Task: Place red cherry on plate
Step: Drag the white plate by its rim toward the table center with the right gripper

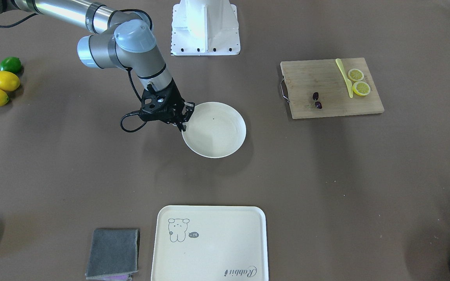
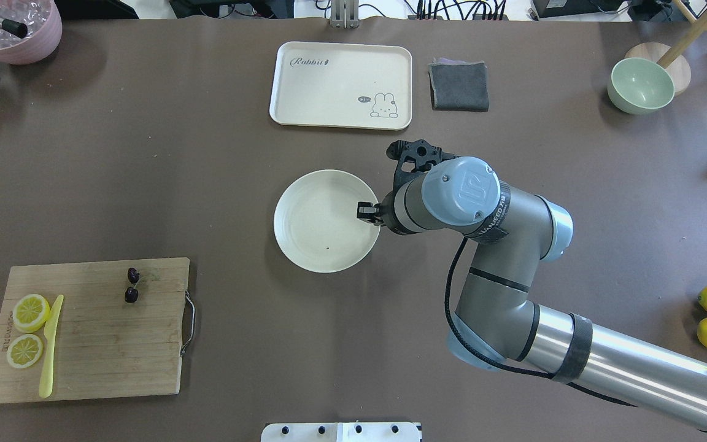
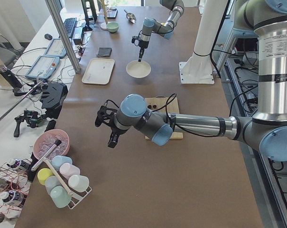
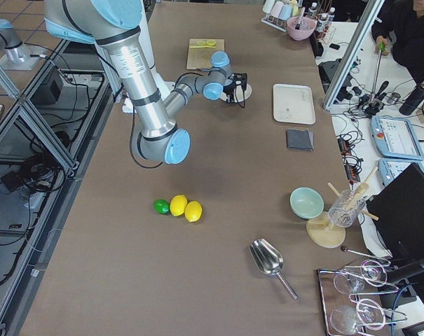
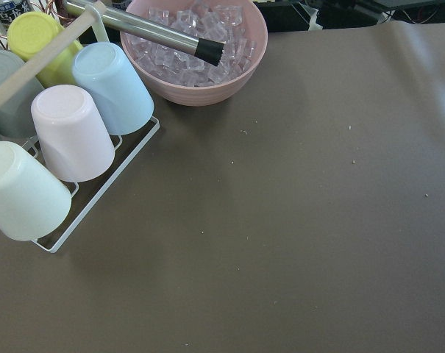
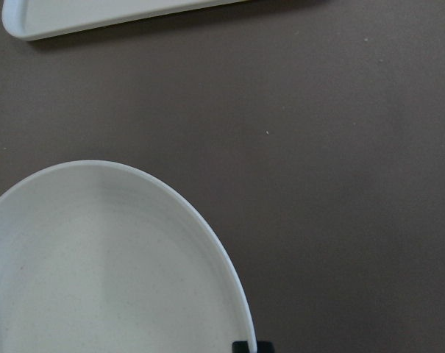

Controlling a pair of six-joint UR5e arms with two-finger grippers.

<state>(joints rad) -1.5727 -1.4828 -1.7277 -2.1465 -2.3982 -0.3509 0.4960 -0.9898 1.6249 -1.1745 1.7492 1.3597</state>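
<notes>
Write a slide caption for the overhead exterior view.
Right hand at the rim of the round cream-white plate; pair of dark maroon cherries on the wooden cutting board.

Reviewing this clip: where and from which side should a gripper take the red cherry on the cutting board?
Pinch one of the two fruit bodies of the red cherry, coming straight down from above. The pair lies flat on the cutting board with bare wood all round, and the stem joining them looks too thin to hold.
</notes>
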